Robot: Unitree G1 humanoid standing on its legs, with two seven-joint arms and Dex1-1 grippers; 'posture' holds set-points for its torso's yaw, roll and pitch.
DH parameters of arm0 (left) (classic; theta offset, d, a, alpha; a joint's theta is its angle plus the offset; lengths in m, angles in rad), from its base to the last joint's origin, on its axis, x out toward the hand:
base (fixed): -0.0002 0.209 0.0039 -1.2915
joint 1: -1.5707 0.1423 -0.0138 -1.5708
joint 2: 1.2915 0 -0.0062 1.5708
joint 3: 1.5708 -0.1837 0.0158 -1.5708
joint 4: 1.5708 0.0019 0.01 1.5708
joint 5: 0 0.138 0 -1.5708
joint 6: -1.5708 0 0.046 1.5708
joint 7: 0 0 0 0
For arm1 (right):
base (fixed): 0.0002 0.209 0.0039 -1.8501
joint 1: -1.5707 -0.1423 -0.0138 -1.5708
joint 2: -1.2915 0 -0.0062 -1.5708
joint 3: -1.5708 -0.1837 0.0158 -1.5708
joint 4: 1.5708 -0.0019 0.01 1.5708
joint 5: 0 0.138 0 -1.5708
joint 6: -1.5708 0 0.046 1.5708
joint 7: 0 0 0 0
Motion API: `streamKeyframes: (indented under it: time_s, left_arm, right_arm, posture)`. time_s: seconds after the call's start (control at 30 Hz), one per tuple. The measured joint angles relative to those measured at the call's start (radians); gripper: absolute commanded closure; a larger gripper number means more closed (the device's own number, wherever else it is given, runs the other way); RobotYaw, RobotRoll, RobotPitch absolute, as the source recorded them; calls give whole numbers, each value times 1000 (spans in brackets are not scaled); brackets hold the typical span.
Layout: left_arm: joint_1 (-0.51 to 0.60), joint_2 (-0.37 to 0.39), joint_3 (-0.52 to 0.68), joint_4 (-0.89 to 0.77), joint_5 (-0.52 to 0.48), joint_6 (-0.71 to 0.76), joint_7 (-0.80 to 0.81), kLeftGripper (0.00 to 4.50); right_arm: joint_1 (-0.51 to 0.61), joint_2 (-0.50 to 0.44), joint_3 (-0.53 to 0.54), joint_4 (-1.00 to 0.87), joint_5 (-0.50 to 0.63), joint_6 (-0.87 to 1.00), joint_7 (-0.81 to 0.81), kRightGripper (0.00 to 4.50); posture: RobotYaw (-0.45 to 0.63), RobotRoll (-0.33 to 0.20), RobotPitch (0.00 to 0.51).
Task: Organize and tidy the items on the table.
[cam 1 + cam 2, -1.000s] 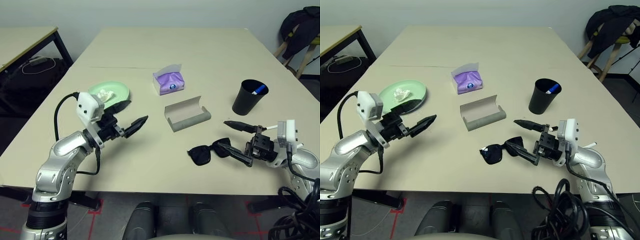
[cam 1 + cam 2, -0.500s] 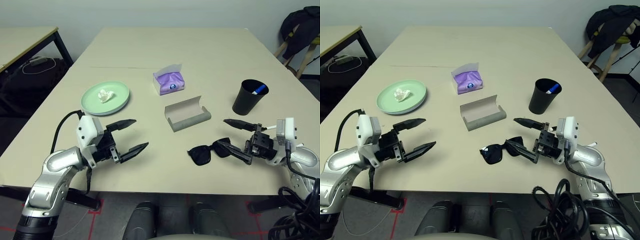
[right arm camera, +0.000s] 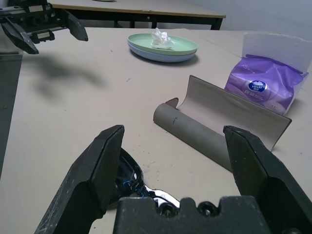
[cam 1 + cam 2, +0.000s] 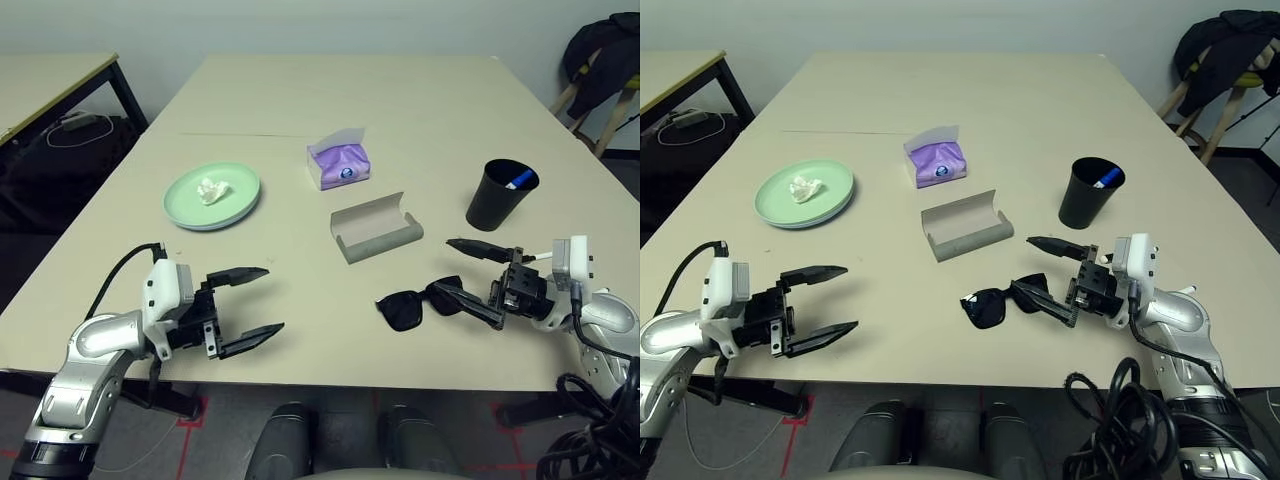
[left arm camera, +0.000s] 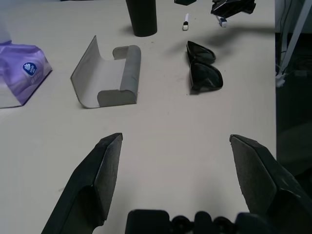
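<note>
- Large beige table top (image 4: 400, 110): matt, smooth, faintly speckled.
- Round mint green plate (image 4: 212, 195): smooth, slight sheen, looks plastic; crumpled white paper tissue (image 4: 209, 190) on it, soft and wrinkled.
- Purple tissue pack (image 4: 339, 165): glossy plastic film.
- Open grey glasses case (image 4: 374, 230): matt, cloth-like.
- Black folded sunglasses (image 4: 418, 303), just beside right pincer (image 4: 467, 279): glossy plastic lenses.
- Tapered black cup (image 4: 499, 195): matt plastic.

Around the grey glasses case (image 4: 376, 232), bare counter (image 4: 400, 110) lies open on its left and near-left sides. The purple tissue pack (image 4: 338, 163) stands just behind it, the black cup (image 4: 499, 194) to its right, and the black sunglasses (image 4: 415, 303) block its near-right side.
</note>
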State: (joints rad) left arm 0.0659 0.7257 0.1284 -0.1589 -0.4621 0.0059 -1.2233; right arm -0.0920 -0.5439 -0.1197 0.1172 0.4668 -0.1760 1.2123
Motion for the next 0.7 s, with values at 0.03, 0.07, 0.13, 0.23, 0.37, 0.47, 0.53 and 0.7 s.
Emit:
streamKeyframes:
  time_s: [0.03, 0.07, 0.13, 0.23, 0.37, 0.47, 0.53, 0.7]
  left_arm:
    - [-14, 0, -4, 14, 2, -7, -6, 38]
    - [-24, 1, -6, 24, 5, -13, -11, 38]
    - [-48, 4, -14, 50, 8, -26, -26, 38]
    - [-76, 4, -19, 93, 15, -44, -42, 38]
    - [-104, 3, -26, 128, 17, -64, -57, 38]
    - [-123, -8, -27, 137, 12, -65, -56, 38]
    - [-133, -10, -26, 137, 12, -70, -58, 38]
    - [-129, -7, -29, 137, 12, -84, -89, 38]
  right_arm:
    - [-1, -1, 0, -1, 0, 4, -2, 0]
    - [-1, -3, 0, -4, 1, 8, -3, 0]
    - [-2, -15, -2, -8, 4, 17, -4, 0]
    - [-3, -31, -12, -15, 14, 27, -4, 0]
    - [-6, -38, -13, -15, 26, 32, 0, 0]
    - [-12, -45, -14, -16, 32, 39, 0, 0]
    - [-22, -56, -14, -17, 35, 52, 0, 0]
    - [-55, -97, -14, -18, 32, 88, -5, 0]
  posture:
    - [45, 0, 44]
    - [42, 0, 43]
    - [38, 0, 42]
    - [34, 0, 41]
    - [32, 0, 42]
    - [32, 0, 42]
    - [30, 0, 45]
    - [33, 0, 51]
